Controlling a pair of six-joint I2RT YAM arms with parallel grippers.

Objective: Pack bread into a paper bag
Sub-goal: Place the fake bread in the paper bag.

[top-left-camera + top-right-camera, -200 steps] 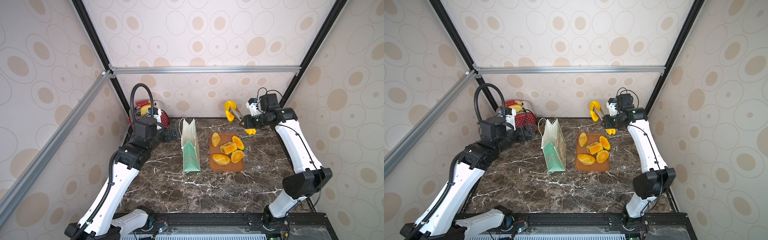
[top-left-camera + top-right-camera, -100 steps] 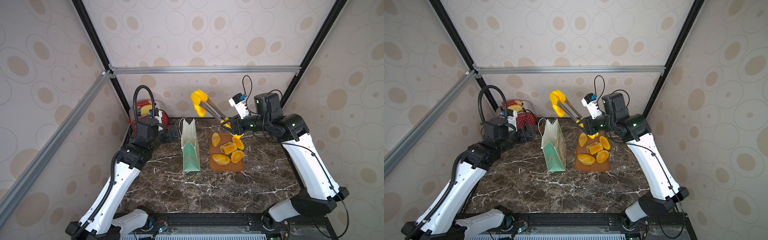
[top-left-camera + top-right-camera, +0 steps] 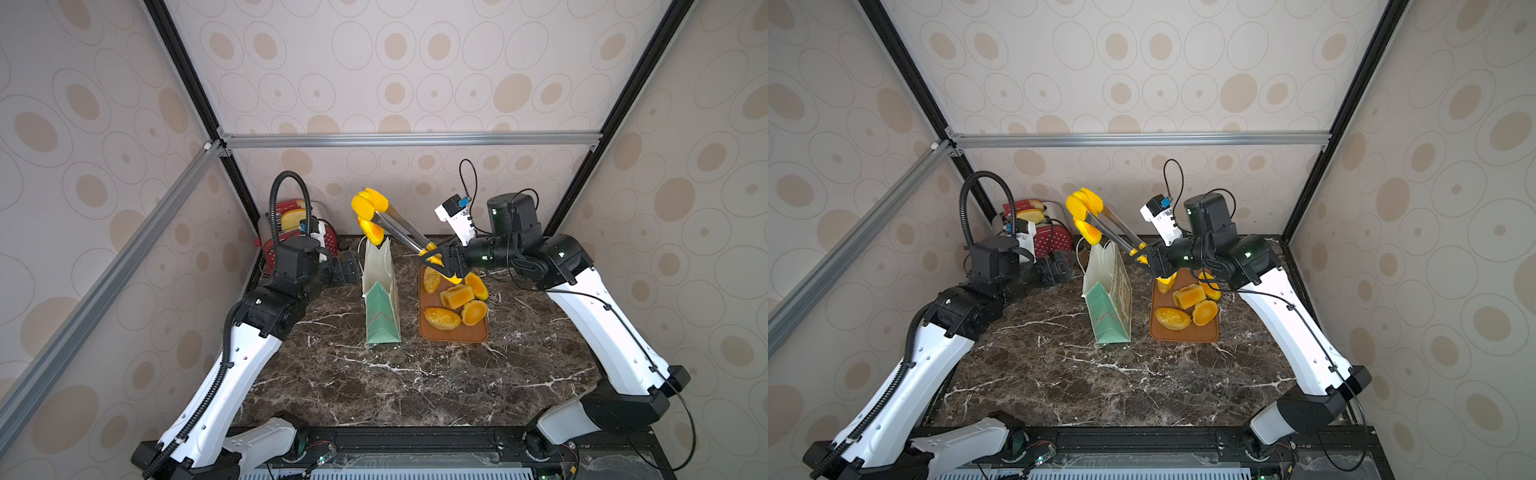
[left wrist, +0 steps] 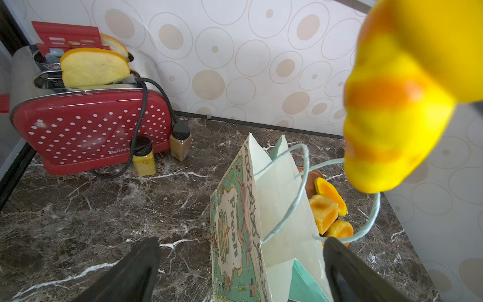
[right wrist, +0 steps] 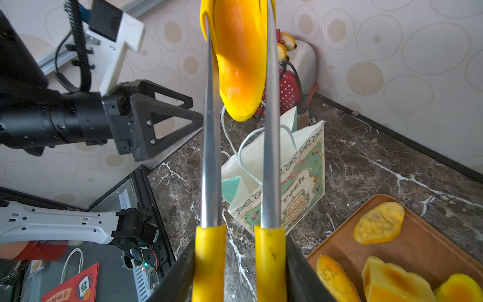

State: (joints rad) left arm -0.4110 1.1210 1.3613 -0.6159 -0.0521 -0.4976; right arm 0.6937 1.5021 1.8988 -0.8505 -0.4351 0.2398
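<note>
The right end effector (image 3: 441, 262) was clamped tight on the yellow handles of the tongs (image 3: 403, 235), which slanted up and to the left over the desk (image 3: 374, 386). Between their yellow tips hung one bun (image 5: 239, 65), pinched at its upper part, its lower end just above the open mouth of the bag (image 3: 380, 299) at the bag's far end. I could not tell whether the bun touched the rim.

The bag stood upright near the middle of the desk's back edge, with its white inside and string handles showing. Just to its right lay a brown tray (image 3: 453, 334) with the rest of the bread (image 3: 457, 296) on it: five pieces spread over the tray, a blocky loaf in the middle of them.

The left end effector (image 3: 351, 269) hung low just to the left of the bag's far end with its jaws wide and nothing between them. From its wrist view the bag sat ahead, between the two dark fingers (image 4: 141, 264).

In the desk's back left corner stood a red dotted toaster (image 4: 88, 130) with pale slices sticking out, and two small jars (image 4: 143, 159) stood right in front of it.
</note>
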